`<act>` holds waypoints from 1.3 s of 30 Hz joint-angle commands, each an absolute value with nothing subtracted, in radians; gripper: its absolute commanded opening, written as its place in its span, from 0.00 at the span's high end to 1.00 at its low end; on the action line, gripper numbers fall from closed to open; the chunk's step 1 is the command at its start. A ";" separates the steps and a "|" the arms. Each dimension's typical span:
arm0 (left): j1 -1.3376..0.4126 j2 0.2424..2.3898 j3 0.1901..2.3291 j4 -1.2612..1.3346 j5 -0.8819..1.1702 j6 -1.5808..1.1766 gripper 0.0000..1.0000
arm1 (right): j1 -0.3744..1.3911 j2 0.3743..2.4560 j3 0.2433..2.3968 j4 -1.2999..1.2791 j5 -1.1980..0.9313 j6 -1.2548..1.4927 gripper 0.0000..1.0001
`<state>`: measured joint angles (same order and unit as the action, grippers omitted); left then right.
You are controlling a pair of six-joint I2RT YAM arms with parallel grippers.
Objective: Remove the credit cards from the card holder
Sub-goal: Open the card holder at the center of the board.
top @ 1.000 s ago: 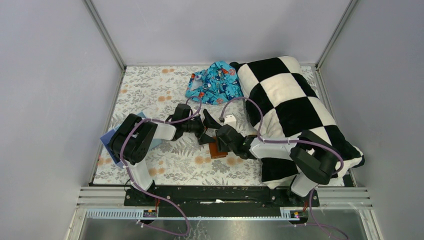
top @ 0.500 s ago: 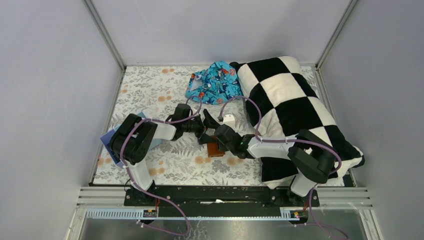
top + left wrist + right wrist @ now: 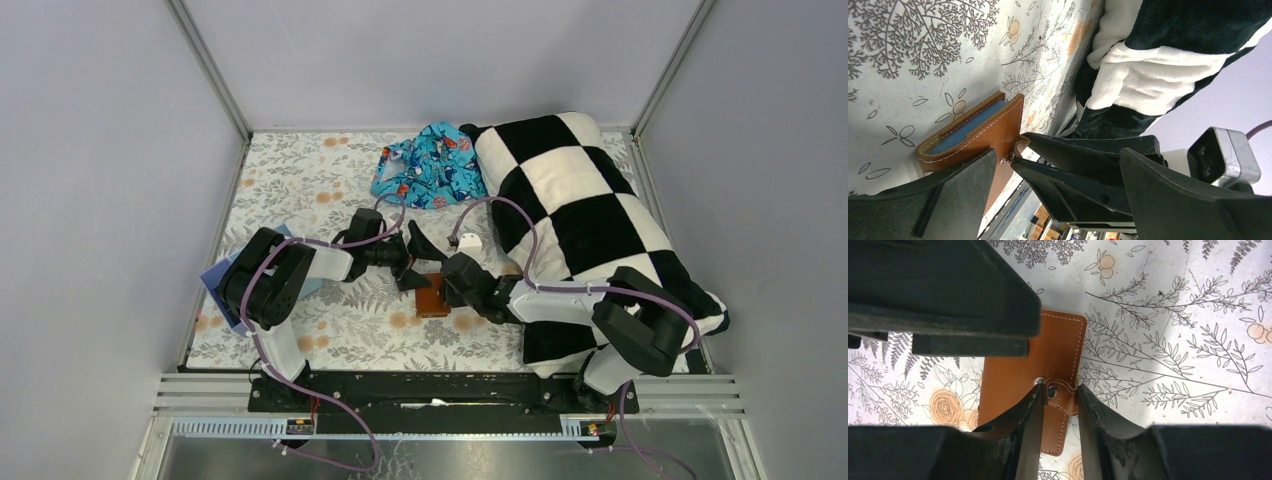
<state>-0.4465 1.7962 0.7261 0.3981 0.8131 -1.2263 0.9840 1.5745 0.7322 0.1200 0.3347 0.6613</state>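
The right pincer (image 3: 1060, 401) is almost together. Its two fingers (image 3: 1023, 440) press from both sides on the small snap strap (image 3: 1062, 392) of the card holder (image 3: 1018, 365), so it is clamped on the holder by this strap. The brown holder lies flat and folded on the flowered table cover (image 3: 300, 180), a little toward 6 o'clock from the middle of the table. In the left wrist view a blue edge of the cards (image 3: 968, 129) shows between the two leather sides, so the cards are inside the holder.

The left pincer (image 3: 1058, 156) is wide apart and holds nothing. It reaches in from 9 o'clock, and the fingers of the right pincer stand between its own. One of its fingers is just beside the end of the holder; whether it touches cannot be told.

A black and white checked pillow (image 3: 590, 220) lies at 3 o'clock of the holder, and the right arm lies partly over it. A blue patterned cloth (image 3: 430, 165) is at 12 o'clock, well apart. A blue box (image 3: 215, 280) is at 9 o'clock, partly hidden under the left arm.
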 commanded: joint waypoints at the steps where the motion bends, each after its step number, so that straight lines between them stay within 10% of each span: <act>1: -0.430 1.811 0.700 0.376 0.762 -1.167 0.01 | 0.972 1.510 0.681 0.166 0.286 0.676 1.00; 20: -0.428 1.643 0.872 0.073 0.669 -0.992 0.01 | 0.790 1.413 0.521 0.212 0.178 0.780 0.44; 39: -0.500 1.509 1.008 -0.209 0.422 -0.924 0.01 | 0.789 1.429 0.564 0.278 0.067 0.749 0.32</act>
<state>-0.4965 1.5249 1.0012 -0.1978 0.4461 -0.9382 0.7933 1.3926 0.5140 0.2317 0.1081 0.7631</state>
